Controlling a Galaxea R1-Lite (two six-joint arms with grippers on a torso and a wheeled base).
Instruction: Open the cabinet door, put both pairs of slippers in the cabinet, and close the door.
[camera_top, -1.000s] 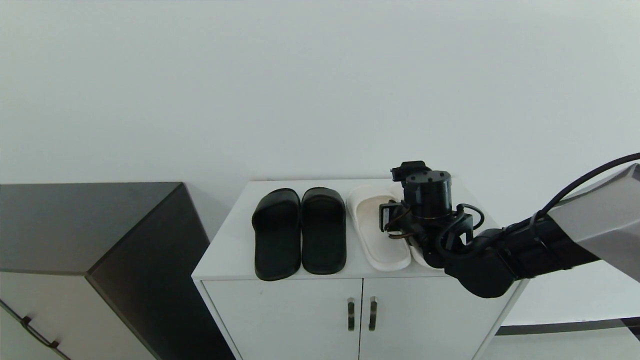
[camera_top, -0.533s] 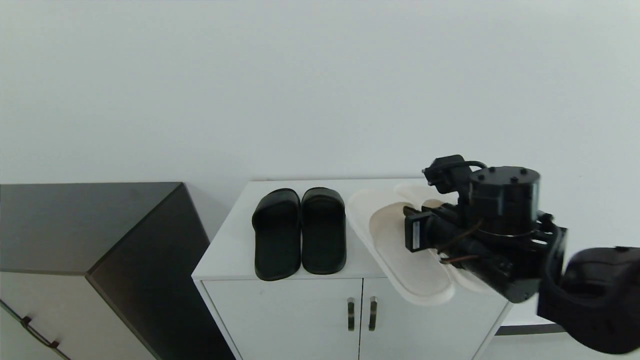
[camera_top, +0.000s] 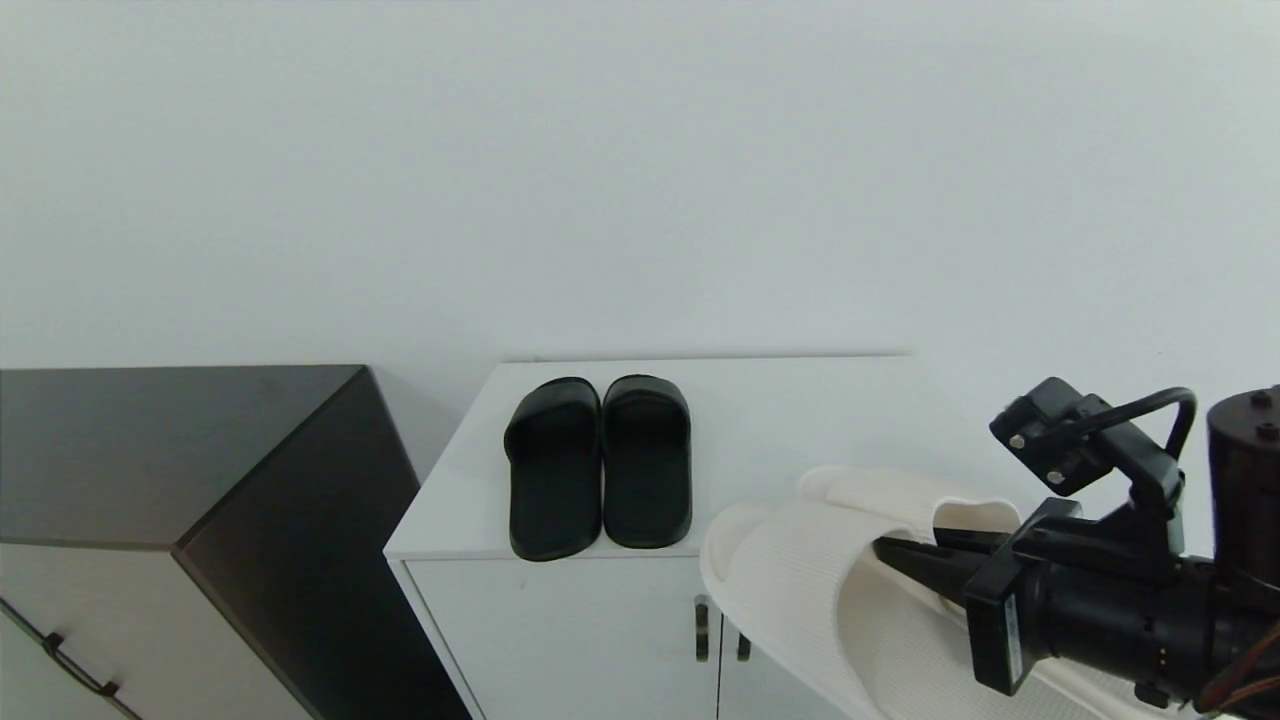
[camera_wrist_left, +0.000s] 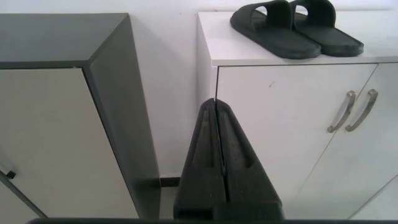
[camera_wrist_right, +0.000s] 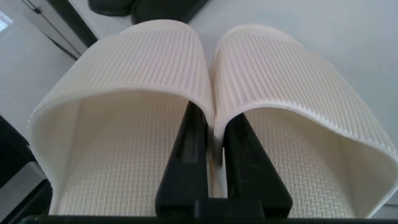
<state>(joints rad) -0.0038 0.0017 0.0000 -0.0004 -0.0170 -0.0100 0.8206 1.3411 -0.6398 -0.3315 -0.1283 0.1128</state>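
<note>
Pinching 2 white slippers (camera_top: 800, 585) by adjoining inner walls w/ R gripper (camera_wrist_right: 214, 155) fingers, in air at 4 o'clock from 2 black slippers (camera_top: 598, 465) atop cabinet (camera_top: 790, 410) w/ 2 doors (camera_top: 560, 630) shut; L gripper (camera_wrist_left: 215, 155) fingers pressed together.

Bright, even, diffuse light; soft grey shadow on the wall (camera_top: 428, 398) beside the white cabinet (camera_top: 800, 410)

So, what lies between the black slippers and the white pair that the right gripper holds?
Nothing stands there. In the head view, only bare white cabinet top separates the black slippers from the white slippers held in the right gripper.
</note>
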